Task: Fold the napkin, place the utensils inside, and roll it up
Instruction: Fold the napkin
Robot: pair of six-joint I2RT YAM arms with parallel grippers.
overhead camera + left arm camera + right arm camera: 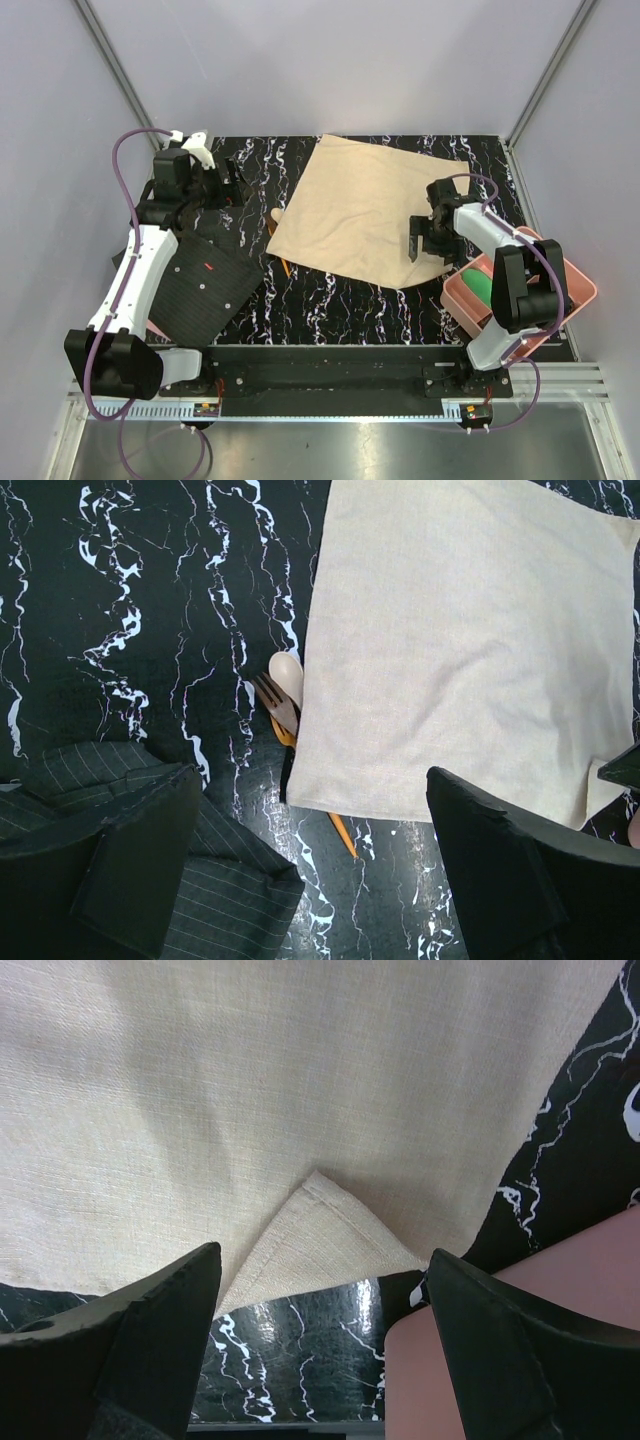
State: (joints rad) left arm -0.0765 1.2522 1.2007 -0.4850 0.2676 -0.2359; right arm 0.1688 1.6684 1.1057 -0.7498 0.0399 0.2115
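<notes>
The beige napkin point(370, 205) lies spread flat on the black marbled table. Its near right corner point(320, 1235) is folded over onto itself. My right gripper point(428, 245) hovers over that corner, open, with nothing between its fingers point(320, 1350). The utensils lie at the napkin's left edge point(450, 650), partly under it: a pale wooden spoon point(287, 670), a brown fork point(275, 702) and a thin orange stick point(343, 832). From above they show only as small shapes point(277, 218). My left gripper point(233, 185) is open point(320, 880) above the table, left of the utensils and touching nothing.
A black pinstriped cloth point(205, 285) with a red mark lies at the front left, partly under the left arm, and shows beneath the left finger point(200, 880). A pink tray point(575, 275) holding a green item point(478, 288) stands at the front right, close to the right gripper point(440, 1380).
</notes>
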